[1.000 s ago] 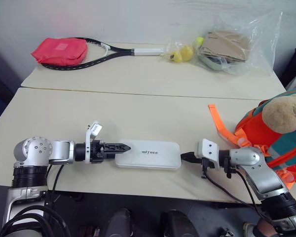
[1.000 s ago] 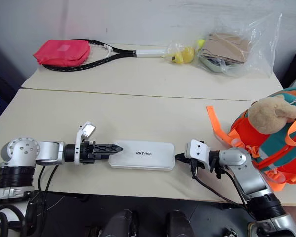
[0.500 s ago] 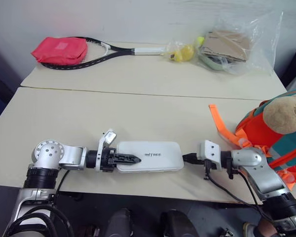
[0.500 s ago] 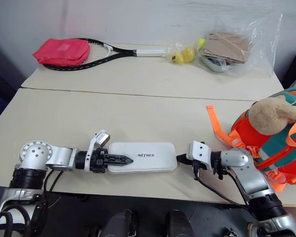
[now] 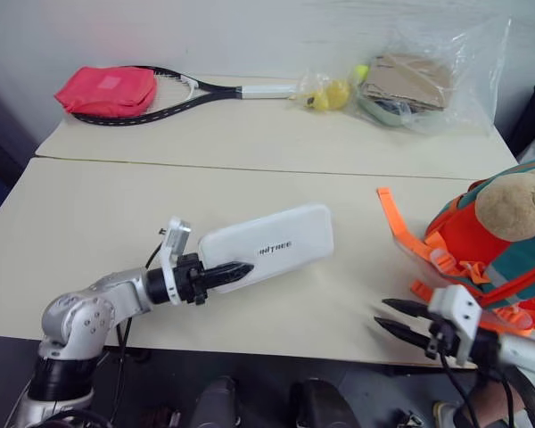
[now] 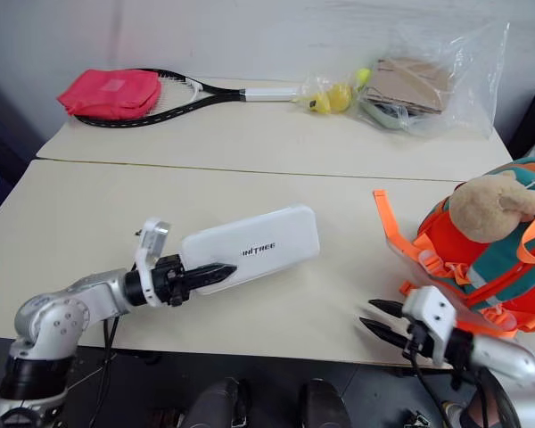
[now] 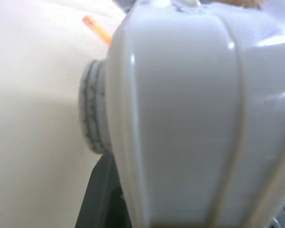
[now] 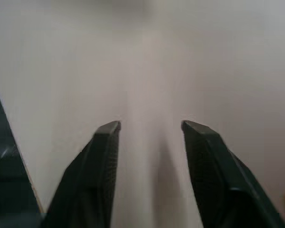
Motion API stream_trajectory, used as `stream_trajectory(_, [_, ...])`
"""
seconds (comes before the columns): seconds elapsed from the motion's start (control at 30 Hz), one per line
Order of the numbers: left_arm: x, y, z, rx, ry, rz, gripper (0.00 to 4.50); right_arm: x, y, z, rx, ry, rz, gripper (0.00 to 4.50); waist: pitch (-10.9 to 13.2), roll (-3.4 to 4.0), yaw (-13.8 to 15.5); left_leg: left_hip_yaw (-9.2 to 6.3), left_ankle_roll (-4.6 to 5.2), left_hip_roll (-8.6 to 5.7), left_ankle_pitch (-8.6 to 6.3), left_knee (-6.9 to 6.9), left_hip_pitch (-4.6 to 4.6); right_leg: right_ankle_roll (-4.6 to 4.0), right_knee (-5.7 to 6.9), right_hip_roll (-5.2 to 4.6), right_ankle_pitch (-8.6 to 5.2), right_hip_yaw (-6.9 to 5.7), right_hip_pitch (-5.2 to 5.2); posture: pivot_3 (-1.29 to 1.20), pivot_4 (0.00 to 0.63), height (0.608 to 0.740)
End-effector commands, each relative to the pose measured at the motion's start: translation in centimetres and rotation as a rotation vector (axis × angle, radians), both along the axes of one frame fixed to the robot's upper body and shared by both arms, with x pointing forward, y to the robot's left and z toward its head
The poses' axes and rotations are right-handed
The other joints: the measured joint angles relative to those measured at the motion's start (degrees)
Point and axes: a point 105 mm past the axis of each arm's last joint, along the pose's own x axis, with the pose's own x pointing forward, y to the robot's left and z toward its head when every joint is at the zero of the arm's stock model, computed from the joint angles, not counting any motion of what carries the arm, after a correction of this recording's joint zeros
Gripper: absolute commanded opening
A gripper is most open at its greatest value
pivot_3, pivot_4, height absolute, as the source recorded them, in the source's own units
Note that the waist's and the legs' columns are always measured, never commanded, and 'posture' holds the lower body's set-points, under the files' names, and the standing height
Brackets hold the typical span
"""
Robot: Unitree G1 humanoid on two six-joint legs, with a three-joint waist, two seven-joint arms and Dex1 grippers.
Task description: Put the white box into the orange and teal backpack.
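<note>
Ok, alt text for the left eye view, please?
The left claw grips one end of the white box, holding it tilted above the near table. The right claw hangs open at the table's front edge, below the orange backpack. A racket, red pouch and plastic bag lie on the far table.

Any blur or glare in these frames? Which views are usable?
Left eye view: sharp except for the motion-blurred right claw and arm; the white box casts a soft shadow on the table, mild sheen on the clear plastic bag. Left wrist view: box too close, out of focus, with glare streaks. Right wrist view: soft; fingers dark against a featureless tabletop.
</note>
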Motion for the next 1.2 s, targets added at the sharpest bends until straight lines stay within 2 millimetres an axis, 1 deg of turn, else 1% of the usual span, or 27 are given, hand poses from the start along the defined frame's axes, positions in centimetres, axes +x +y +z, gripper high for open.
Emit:
stream_trajectory(0.03, [-0.8, -0.4, 0.2, 0.028, -0.137, -0.055, 1.30, -1.9, -1.5, 1.3, 0.023, -0.031, -0.137, 3.33, 0.00, 0.01, -0.02, 0.02, -0.01, -0.03, -0.01, -0.21, 0.03, 0.00, -0.15, -0.02, 0.00, 0.05, 0.00, 0.00, 0.150, 0.740])
stream_trajectory(0.1, [-1.3, -0.3, 0.1, 0.007, -0.151, -0.068, 1.30, -3.6, -4.2, 1.3, 0.019, -0.053, -0.336, 4.00, 0.00, 0.01, 0.05, 0.03, -0.10, -0.07, -0.03, -0.44, 0.02, 0.00, -0.30, -0.07, 0.01, 0.11, -0.03, 0.00, 0.150, 0.740])
stream_trajectory(0.13, [-1.6, -0.3, 0.0, 0.001, -0.152, -0.073, 1.30, -4.1, -5.1, 1.3, 0.016, -0.067, -0.402, 4.37, 0.00, 0.01, 0.01, -0.01, -0.09, -0.07, -0.03, -0.49, 0.04, 0.00, -0.29, -0.08, 0.01, 0.11, -0.03, 0.00, 0.150, 0.740])
stream_trajectory(0.17, [-1.9, -0.1, -0.4, 0.007, -0.142, -0.081, 1.30, -4.9, -6.4, 1.3, 0.011, -0.069, -0.475, 4.47, 0.00, 0.02, -0.04, -0.02, -0.07, -0.06, -0.04, -0.56, 0.06, 0.00, -0.30, -0.09, 0.01, 0.12, -0.06, 0.00, 0.150, 0.740])
stream_trajectory(0.2, [-2.3, 0.0, -0.9, 0.023, -0.134, -0.092, 1.30, -5.6, -7.5, 1.3, -0.002, -0.068, -0.529, 4.47, 0.00, 0.05, -0.14, -0.02, -0.04, -0.06, -0.04, -0.61, 0.05, 0.00, -0.31, -0.09, 0.01, 0.12, -0.08, 0.00, 0.150, 0.740])
stream_trajectory(0.23, [-2.5, 0.2, -1.2, 0.035, -0.129, -0.101, 1.30, -6.1, -8.3, 1.2, -0.011, -0.066, -0.561, 4.47, 0.00, 0.11, -0.40, 0.00, 0.01, -0.06, -0.05, -0.62, 0.05, 0.00, -0.32, -0.09, 0.01, 0.14, -0.11, 0.00, 0.150, 0.740])
stream_trajectory(0.27, [-2.6, 0.3, -1.5, 0.046, -0.127, -0.108, 1.30, -6.3, -9.4, 1.6, -0.030, -0.092, -0.604, 4.47, 0.00, 0.11, -0.61, 0.04, 0.07, -0.04, -0.06, -0.65, 0.06, -0.02, -0.35, -0.09, 0.00, 0.18, -0.11, 0.00, 0.150, 0.740])
stream_trajectory(0.3, [-2.6, 0.5, -1.7, 0.050, -0.125, -0.108, 1.30, -6.2, -10.2, 1.9, -0.044, -0.119, -0.626, 4.47, 0.00, 0.11, -0.83, 0.05, 0.09, -0.03, -0.07, -0.70, 0.10, -0.03, -0.39, -0.08, -0.01, 0.18, -0.10, 0.00, 0.150, 0.740])
stream_trajectory(0.37, [-2.5, 0.8, -2.2, 0.045, -0.094, -0.098, 1.30, -5.3, -11.5, 2.9, -0.059, -0.185, -0.650, 4.47, 0.00, 0.12, -1.29, 0.06, 0.27, -0.03, -0.16, -0.69, 0.10, -0.03, -0.45, -0.09, -0.01, 0.18, -0.08, 0.00, 0.150, 0.740])
stream_trajectory(0.47, [-2.2, 1.6, -3.0, 0.039, -0.063, -0.080, 1.30, -2.4, -11.8, 4.8, -0.001, -0.265, -0.600, 4.47, 0.00, 0.22, -1.89, 0.16, 0.43, -0.04, -0.12, -0.66, 0.16, -0.04, -0.45, -0.15, 0.00, 0.19, -0.05, 0.00, 0.150, 0.740])
stream_trajectory(0.53, [-1.9, 2.3, -3.2, 0.046, -0.064, -0.065, 1.30, -0.4, -11.0, 5.9, 0.067, -0.278, -0.527, 4.47, -0.02, 0.31, -1.72, 0.18, 0.48, -0.03, -0.08, -0.68, 0.26, -0.04, -0.34, -0.15, 0.00, 0.19, -0.03, 0.00, 0.150, 0.740])
stream_trajectory(0.6, [-1.2, 3.2, -2.9, 0.025, -0.065, -0.014, 1.30, 1.1, -10.0, 6.3, 0.112, -0.274, -0.451, 4.09, -0.01, 0.33, -1.52, 0.11, 0.47, -0.02, -0.07, -0.70, 0.30, -0.05, -0.18, -0.13, -0.01, 0.15, -0.07, 0.00, 0.150, 0.740])
stream_trajectory(0.63, [-0.8, 3.6, -2.7, 0.012, -0.065, 0.017, 1.30, 1.8, -9.5, 6.3, 0.100, -0.267, -0.410, 3.88, -0.01, 0.33, -1.50, 0.10, 0.45, 0.00, -0.06, -0.71, 0.29, -0.07, -0.15, -0.11, -0.02, 0.13, -0.10, 0.00, 0.150, 0.740])
stream_trajectory(0.7, [-0.4, 4.2, -2.4, 0.002, -0.077, 0.060, 1.30, 3.2, -9.3, 6.3, 0.090, -0.281, -0.381, 3.30, -0.01, 0.32, -1.37, 0.05, 0.45, 0.00, -0.06, -0.72, 0.28, -0.08, -0.05, -0.09, -0.03, 0.07, -0.11, 0.00, 0.150, 0.740])
stream_trajectory(0.8, [0.0, 5.4, -2.0, 0.007, -0.096, 0.127, 1.30, 5.7, -9.2, 6.8, 0.106, -0.317, -0.357, 2.29, -0.01, 0.32, -1.49, 0.06, 0.47, -0.04, -0.07, -0.59, 0.25, -0.06, -0.01, -0.14, -0.02, 0.05, -0.09, 0.00, 0.150, 0.740])
stream_trajectory(0.83, [0.1, 5.8, -1.9, 0.001, -0.098, 0.152, 1.30, 6.2, -8.9, 6.9, 0.112, -0.322, -0.338, 1.87, -0.01, 0.32, -1.52, 0.09, 0.47, -0.07, -0.07, -0.52, 0.24, -0.04, 0.00, -0.17, -0.01, 0.07, -0.07, 0.00, 0.150, 0.740])
stream_trajectory(0.9, [0.3, 6.5, -1.6, -0.020, -0.093, 0.205, 1.30, 7.0, -7.7, 7.1, 0.139, -0.324, -0.275, 1.21, -0.01, 0.32, -1.68, 0.11, 0.51, -0.12, -0.06, -0.47, 0.25, 0.03, 0.01, -0.23, 0.03, 0.09, -0.04, 0.00, 0.150, 0.740])
stream_trajectory(0.97, [0.3, 7.3, -1.1, -0.048, -0.088, 0.254, 1.30, 7.7, -5.9, 7.4, 0.167, -0.324, -0.198, 0.52, 0.00, 0.31, -1.84, 0.13, 0.51, -0.09, -0.06, -0.48, 0.26, 0.04, 0.04, -0.21, 0.03, 0.10, -0.06, 0.00, 0.150, 0.740])
stream_trajectory(1.0, [0.4, 7.6, -0.8, -0.065, -0.089, 0.282, 1.30, 8.2, -4.6, 7.8, 0.187, -0.326, -0.145, 0.22, 0.00, 0.31, -1.90, 0.12, 0.51, -0.07, -0.06, -0.50, 0.26, 0.04, 0.07, -0.20, 0.03, 0.10, -0.08, 0.00, 0.150, 0.740])
stream_trajectory(1.03, [0.6, 8.0, -0.4, -0.087, -0.088, 0.320, 1.30, 8.6, -2.7, 8.1, 0.193, -0.318, -0.060, 0.05, 0.00, 0.31, -2.06, 0.12, 0.51, -0.06, -0.06, -0.51, 0.27, 0.04, 0.10, -0.18, 0.03, 0.09, -0.09, 0.00, 0.150, 0.740])
stream_trajectory(1.07, [0.8, 8.3, -0.2, -0.101, -0.087, 0.345, 1.30, 8.9, -1.6, 8.4, 0.194, -0.311, -0.004, 0.04, 0.00, 0.30, -2.26, 0.12, 0.50, -0.04, -0.06, -0.50, 0.30, 0.04, 0.14, -0.17, 0.03, 0.10, -0.09, 0.00, 0.150, 0.740])
stream_trajectory(1.13, [1.8, 9.4, 0.9, -0.132, -0.138, 0.453, 1.30, 9.3, 2.3, 9.2, 0.197, -0.305, 0.186, 0.04, 0.01, 0.29, -2.57, 0.10, 0.49, -0.02, -0.04, -0.51, 0.32, 0.04, 0.21, -0.15, 0.03, 0.09, -0.11, 0.00, 0.150, 0.740])
stream_trajectory(1.2, [2.6, 10.5, 1.7, -0.163, -0.166, 0.542, 1.30, 9.5, 4.8, 9.9, 0.220, -0.308, 0.304, 0.04, 0.04, 0.24, -2.59, 0.10, 0.47, 0.00, -0.02, -0.49, 0.34, 0.04, 0.27, -0.13, 0.03, 0.08, -0.11, 0.00, 0.150, 0.740])
